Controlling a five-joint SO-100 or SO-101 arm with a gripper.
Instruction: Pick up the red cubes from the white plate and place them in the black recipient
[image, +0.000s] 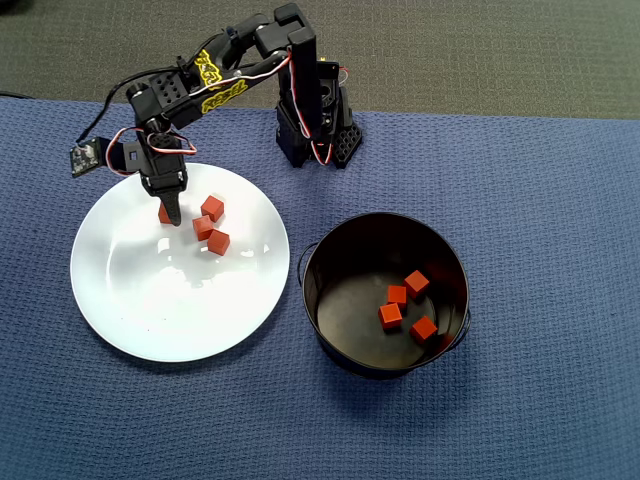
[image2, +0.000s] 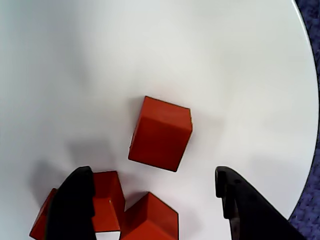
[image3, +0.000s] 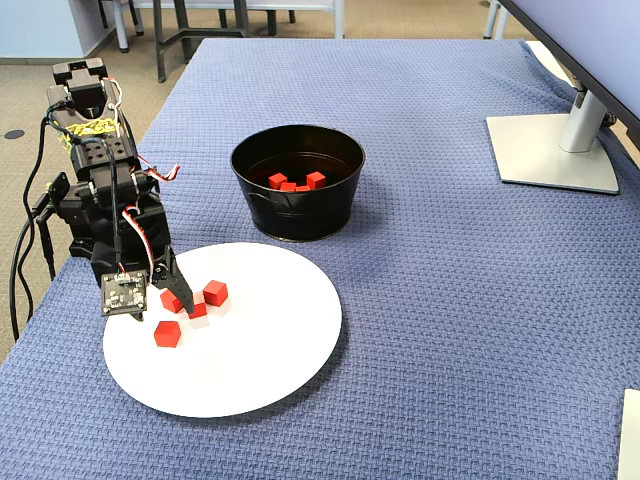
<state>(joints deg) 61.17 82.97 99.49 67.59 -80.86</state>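
The step in hand looks like another pick from the large round glossy white plate (image: 150, 320). The black two-finger gripper (image2: 155, 200) hangs low over the plate with its jaws spread wide and nothing between them. Four small matte red-orange cubes remain on the plate: one lone cube (image2: 160, 133) lies ahead of the open jaws in the wrist view, and three more (image2: 112, 210) cluster by the left finger. The next move probably calls for centring the jaws on a single cube, lowering and closing. The deep round black metal pot (image: 325, 330), just beside the plate, already holds four cubes (image: 408, 302).
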